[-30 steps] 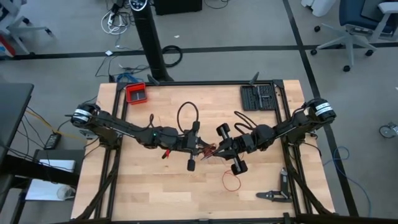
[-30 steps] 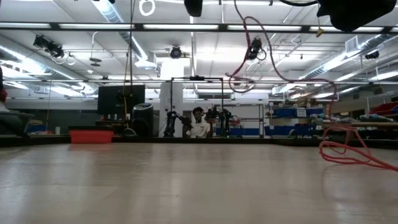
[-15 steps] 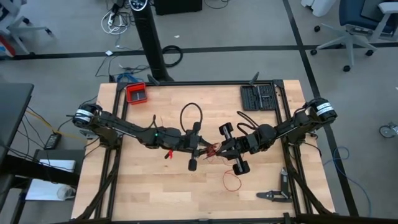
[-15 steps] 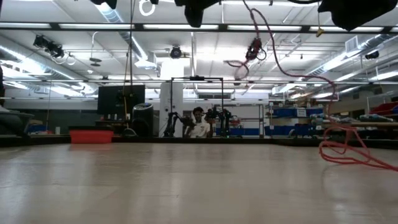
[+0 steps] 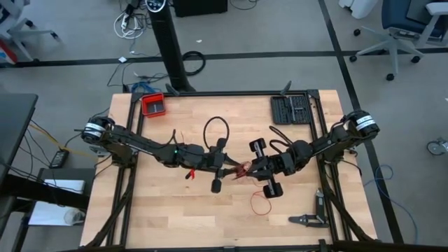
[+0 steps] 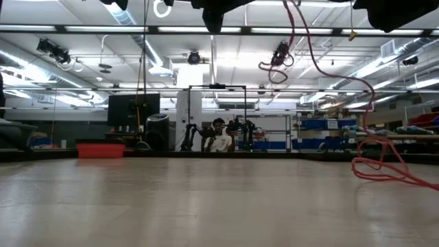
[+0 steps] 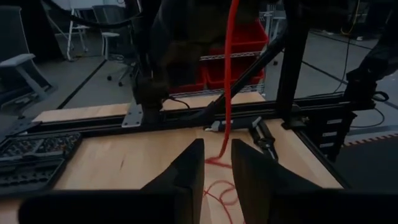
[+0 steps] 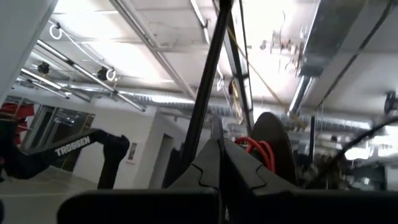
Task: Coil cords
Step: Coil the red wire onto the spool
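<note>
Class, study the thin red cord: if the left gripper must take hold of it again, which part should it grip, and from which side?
Probably the taut stretch of the red cord hanging straight ahead of the left gripper, whose fingers stand apart. That part runs as one straight strand, unlike the loose loops on the table. Come level from the left, since the right gripper, shut, holds the cord's bundle opposite.

We see a thin red cord, a red tray and a pale wooden surface.
</note>
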